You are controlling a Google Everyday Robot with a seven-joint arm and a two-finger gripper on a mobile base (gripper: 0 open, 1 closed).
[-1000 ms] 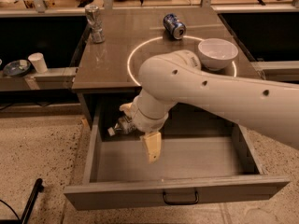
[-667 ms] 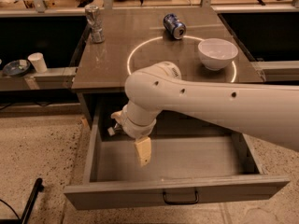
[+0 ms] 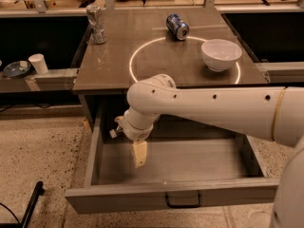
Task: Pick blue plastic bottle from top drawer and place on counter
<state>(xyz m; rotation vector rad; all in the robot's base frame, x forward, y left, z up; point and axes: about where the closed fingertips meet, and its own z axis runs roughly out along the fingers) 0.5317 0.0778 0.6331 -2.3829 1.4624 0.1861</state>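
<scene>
Arm [image 3: 213, 110] reaches in from the right, and the gripper [image 3: 138, 159] hangs pointing down inside the open top drawer [image 3: 142, 196], left of middle, just above the grey floor. Clenched or released? Released. The blue plastic bottle cannot be made out: the wrist blocks the drawer's far-left corner, and only a small white bit [image 3: 113, 133] pokes out there. Up on the table [image 3: 114, 65], a crushed silver can [image 3: 96, 23] stands far left, a blue soda can [image 3: 177, 26] lies on the far edge of the white circle [image 3: 130, 63], and a white bowl [image 3: 221, 53] sits right. A cup [image 3: 38, 63] rests on the left side shelf.
</scene>
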